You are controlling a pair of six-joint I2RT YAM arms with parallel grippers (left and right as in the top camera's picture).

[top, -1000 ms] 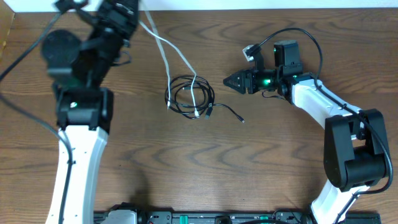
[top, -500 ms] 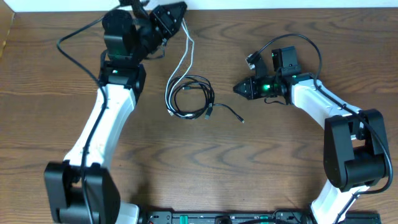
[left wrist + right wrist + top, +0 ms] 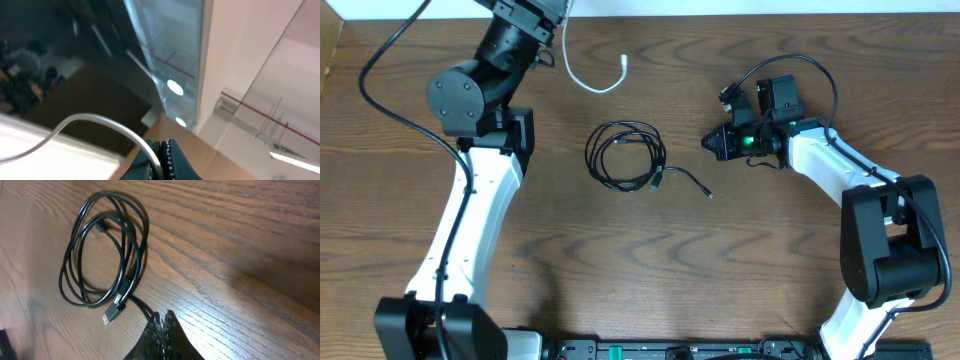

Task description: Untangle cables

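Black cables, white cable apart

Robotics lab, prob. inside an office-type bldg. Two white-and-black robot arms, the left arm and the right arm, stand along the near edge of a wood-grain worktop, w/ a black equipment rail running between their bases. Looking up from the left wrist: a tall glass partition, round ceiling lights, pale walls, a thin red line across one. Institutional fit-out, test-rig setup.
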